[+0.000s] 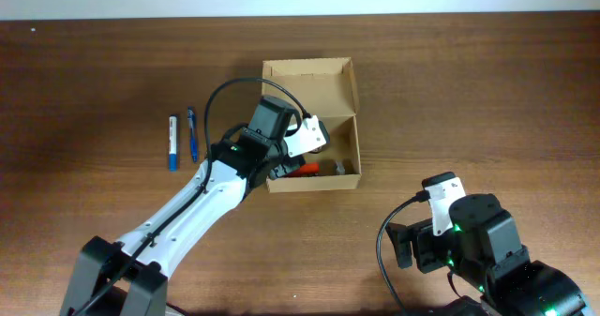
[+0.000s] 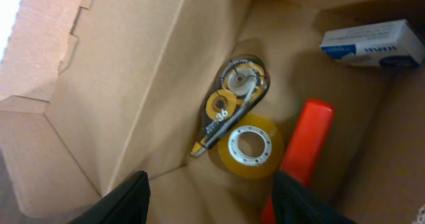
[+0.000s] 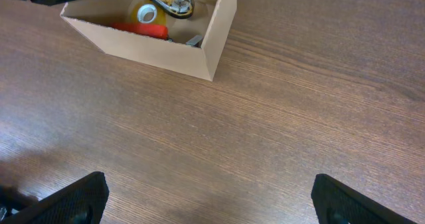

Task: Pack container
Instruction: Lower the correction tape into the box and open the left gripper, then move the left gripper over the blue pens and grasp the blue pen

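Container (image 1: 309,86) sat mid-counter (image 1: 469,91) with its lid flap back and the left arm (image 1: 202,199) reaching in. A white pen (image 1: 172,142) and a blue pen (image 1: 192,134) lay well apart from it.

From the left wrist, the left jaws hung released above a correction-tape dispenser (image 2: 232,98), tape roll (image 2: 249,144) and red marker (image 2: 302,141). Lifting out askew could snag a wall.

From the right wrist, the right jaws gaped empty over bare counter, so nothing steadied the box.

Overhead looks straight down; left wrist close inside container (image 2: 153,78); right wrist higher, farther, sees same container.
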Available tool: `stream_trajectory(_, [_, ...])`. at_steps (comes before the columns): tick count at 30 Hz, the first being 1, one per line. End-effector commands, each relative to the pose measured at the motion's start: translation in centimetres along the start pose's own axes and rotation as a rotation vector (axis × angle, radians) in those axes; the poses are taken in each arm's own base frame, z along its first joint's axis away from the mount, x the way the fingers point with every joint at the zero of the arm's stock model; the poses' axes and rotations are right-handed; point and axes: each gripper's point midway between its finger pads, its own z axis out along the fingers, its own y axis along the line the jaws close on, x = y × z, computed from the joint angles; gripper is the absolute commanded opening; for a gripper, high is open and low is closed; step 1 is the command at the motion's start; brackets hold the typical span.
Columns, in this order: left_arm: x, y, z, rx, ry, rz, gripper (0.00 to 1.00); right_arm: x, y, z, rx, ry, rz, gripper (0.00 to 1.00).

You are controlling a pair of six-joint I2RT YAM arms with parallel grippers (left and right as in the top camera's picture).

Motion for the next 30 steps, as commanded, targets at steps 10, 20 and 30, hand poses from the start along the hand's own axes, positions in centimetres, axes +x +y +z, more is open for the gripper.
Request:
stream_trajectory(10, [-0.6, 5.7, -6.2, -0.139, -0.118, -0.248, 0.56, 0.1, 0.2, 0.1, -0.009, 0.002, -0.009, 0.99])
stream_trajectory(20, [9.5, 11.1, -10.5, -0.266, 0.020, -0.600, 0.56, 0.1, 0.2, 0.1, -0.009, 0.002, -0.009, 0.99])
stream_trajectory(30, [16.9, 12.9, -10.0, -0.308, 0.143, -0.872, 0.56, 0.1, 0.2, 0.1, -0.009, 0.002, -0.009, 0.99])
